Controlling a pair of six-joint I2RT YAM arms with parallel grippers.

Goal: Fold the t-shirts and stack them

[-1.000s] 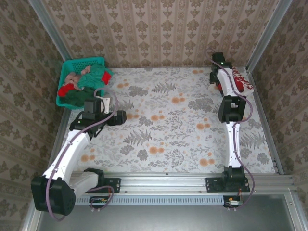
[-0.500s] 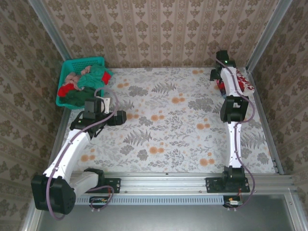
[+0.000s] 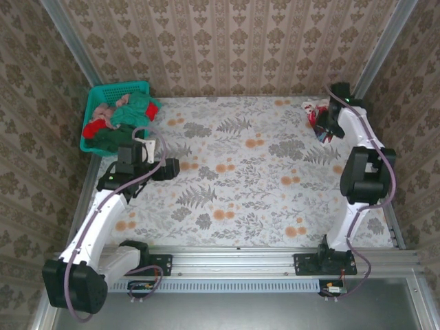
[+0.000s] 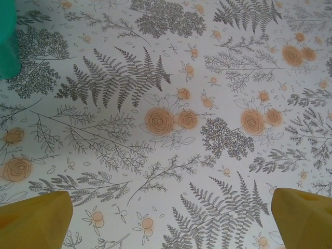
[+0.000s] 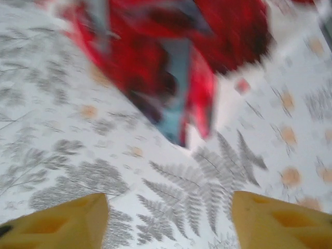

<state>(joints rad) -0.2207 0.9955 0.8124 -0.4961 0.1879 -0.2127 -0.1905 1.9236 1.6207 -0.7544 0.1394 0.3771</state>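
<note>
While the big table (image 3: 234,172) with its flowery cloth is stretched under both arms, crumpled green, pink and red t-shirts (image 3: 124,113) are heaped in the teal plastic lattice basket (image 3: 120,86) at the far left. The bunched red-and-white printed shirt (image 5: 150,57) is tucked near the far right wall, so it could be pinched badly or shoved against the wall. Nothing is held by the left gripper (image 4: 170,207) or right gripper (image 5: 168,207); both are spread wide.

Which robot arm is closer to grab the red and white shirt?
The right one. The right gripper is open just short of the red-and-white shirt in the far right corner. The left gripper hangs over the tablecloth beside the basket, on the other side.
</note>
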